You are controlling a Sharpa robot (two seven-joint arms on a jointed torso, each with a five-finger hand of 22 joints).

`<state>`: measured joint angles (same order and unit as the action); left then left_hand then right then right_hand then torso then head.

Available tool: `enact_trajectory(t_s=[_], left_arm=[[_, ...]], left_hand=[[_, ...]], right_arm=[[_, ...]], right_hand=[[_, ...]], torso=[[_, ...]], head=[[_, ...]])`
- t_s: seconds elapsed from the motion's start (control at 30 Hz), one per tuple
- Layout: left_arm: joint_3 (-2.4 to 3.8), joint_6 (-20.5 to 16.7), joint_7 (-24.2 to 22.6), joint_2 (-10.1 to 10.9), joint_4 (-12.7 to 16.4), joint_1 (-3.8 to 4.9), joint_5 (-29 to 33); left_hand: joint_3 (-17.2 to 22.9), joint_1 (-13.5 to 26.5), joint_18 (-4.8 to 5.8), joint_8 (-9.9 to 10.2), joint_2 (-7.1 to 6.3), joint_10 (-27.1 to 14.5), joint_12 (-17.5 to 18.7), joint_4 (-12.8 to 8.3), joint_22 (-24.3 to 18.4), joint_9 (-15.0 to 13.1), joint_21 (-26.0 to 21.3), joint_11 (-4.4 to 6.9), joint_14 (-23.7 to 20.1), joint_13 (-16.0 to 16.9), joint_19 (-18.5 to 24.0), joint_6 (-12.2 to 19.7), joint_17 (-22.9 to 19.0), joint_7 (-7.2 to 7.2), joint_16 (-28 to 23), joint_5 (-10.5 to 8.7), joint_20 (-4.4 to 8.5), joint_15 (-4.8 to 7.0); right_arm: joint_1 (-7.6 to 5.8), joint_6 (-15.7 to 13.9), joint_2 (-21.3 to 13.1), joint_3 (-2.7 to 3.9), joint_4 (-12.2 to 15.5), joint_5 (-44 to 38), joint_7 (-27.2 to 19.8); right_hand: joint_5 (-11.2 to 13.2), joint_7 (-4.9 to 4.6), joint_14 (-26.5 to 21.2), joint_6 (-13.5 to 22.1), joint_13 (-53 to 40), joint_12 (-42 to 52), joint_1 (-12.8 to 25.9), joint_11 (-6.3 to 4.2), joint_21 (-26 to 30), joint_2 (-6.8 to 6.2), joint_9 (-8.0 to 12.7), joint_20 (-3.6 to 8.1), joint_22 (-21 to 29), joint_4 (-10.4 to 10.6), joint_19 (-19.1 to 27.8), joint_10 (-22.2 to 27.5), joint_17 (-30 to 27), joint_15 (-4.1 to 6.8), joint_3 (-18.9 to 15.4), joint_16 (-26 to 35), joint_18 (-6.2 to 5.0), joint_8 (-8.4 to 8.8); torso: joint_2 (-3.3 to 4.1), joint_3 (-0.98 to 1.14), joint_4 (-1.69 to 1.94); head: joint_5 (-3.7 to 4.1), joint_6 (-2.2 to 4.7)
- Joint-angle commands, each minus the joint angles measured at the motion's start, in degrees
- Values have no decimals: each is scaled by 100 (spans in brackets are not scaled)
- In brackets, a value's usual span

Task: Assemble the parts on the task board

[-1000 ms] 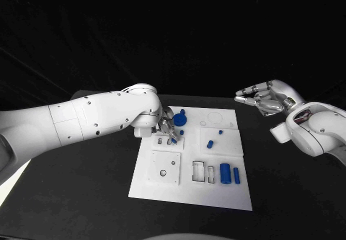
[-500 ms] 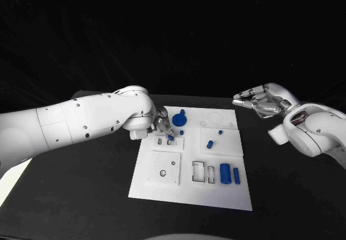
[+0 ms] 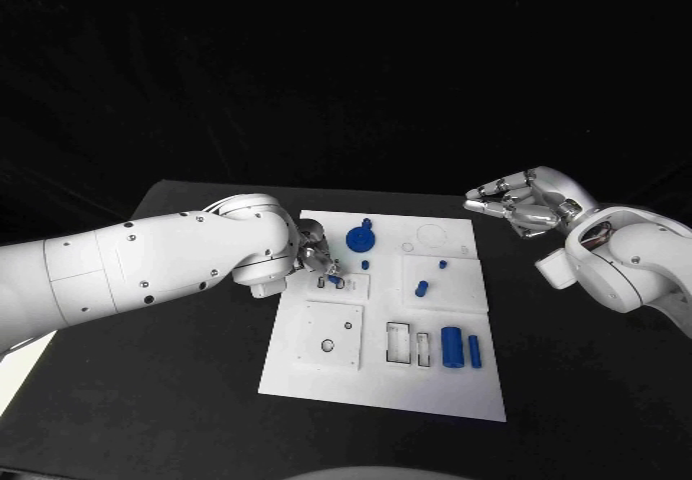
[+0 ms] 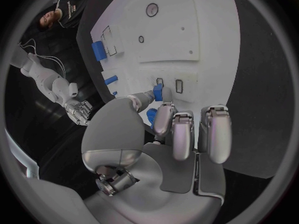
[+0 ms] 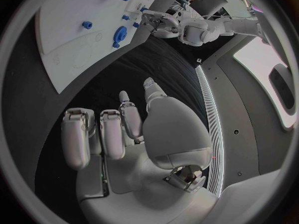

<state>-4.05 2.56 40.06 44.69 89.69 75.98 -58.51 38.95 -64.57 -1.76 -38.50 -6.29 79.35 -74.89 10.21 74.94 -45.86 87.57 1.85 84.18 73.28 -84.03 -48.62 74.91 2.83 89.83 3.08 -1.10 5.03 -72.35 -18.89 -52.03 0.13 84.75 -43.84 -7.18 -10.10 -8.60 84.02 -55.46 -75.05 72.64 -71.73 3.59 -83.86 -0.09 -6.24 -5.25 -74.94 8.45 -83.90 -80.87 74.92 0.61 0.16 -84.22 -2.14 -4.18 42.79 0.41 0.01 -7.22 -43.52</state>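
My left hand point(image 3: 315, 262) pinches a small blue part point(image 4: 157, 92) over the twin slots point(image 4: 179, 86) near the task board's point(image 3: 382, 385) left edge. Right hand point(image 3: 522, 203) idles off the board, fingers curled in, holding nothing. Judgement: align the part's long side with one slot, keep it upright, lower slowly, press only once seated square.

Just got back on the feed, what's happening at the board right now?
The left hand is down at the task board, pinching a small blue part over the small slots near the board's left side. The right hand hangs off the board holding nothing, fingers curled. The gear and large cylinder lie untouched.
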Motion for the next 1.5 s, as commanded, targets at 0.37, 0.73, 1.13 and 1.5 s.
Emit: enact_trajectory(t_s=[0.37,0.73,1.13,1.5], left_arm=[[0,-839,194,100,320,-283,-1045],[2,-936,190,148,460,-329,-1101],[3,-837,206,133,469,-335,-1038],[3,-732,218,97,434,-336,-974]], left_hand=[[856,55,88,-36,-36,75,-60,-809,1086,-22,9,10,582,26,-458,-20,1509,-69,17,-10,19,29],[885,71,93,-52,-39,99,-84,-817,1114,-29,25,15,582,50,-468,-37,1509,-71,17,-9,23,33],[896,77,96,-57,-40,104,-88,-819,1128,-32,32,16,582,53,-472,-43,1509,-72,17,-10,24,34],[902,90,96,-62,-46,112,-95,-820,1129,-33,33,17,582,59,-473,-50,1509,-73,17,-11,25,35]], right_arm=[[5,77,-14,-1,7,40,-6],[12,88,-14,-1,1,40,-6],[18,106,-12,-1,-2,40,-3],[20,118,-5,-1,-8,40,1]], right_hand=[[-36,0,381,20,-294,-13,-42,2,20,11,-9,6,-196,12,17,55,539,18,-41,34,-65,18],[-37,0,382,21,-295,-10,-38,3,22,13,-10,6,-194,17,18,53,541,18,-46,33,-66,17],[-37,0,382,21,-295,-10,-38,3,22,13,-10,6,-194,17,18,53,541,18,-46,33,-66,17],[-38,0,381,22,-293,-13,-27,4,23,16,-11,6,-192,27,18,55,538,17,-61,36,-66,16]], torso=[[3,4,16],[-1,6,14],[0,8,13],[4,9,14]], head=[[12,-38],[22,-57],[24,-66],[41,-67]])
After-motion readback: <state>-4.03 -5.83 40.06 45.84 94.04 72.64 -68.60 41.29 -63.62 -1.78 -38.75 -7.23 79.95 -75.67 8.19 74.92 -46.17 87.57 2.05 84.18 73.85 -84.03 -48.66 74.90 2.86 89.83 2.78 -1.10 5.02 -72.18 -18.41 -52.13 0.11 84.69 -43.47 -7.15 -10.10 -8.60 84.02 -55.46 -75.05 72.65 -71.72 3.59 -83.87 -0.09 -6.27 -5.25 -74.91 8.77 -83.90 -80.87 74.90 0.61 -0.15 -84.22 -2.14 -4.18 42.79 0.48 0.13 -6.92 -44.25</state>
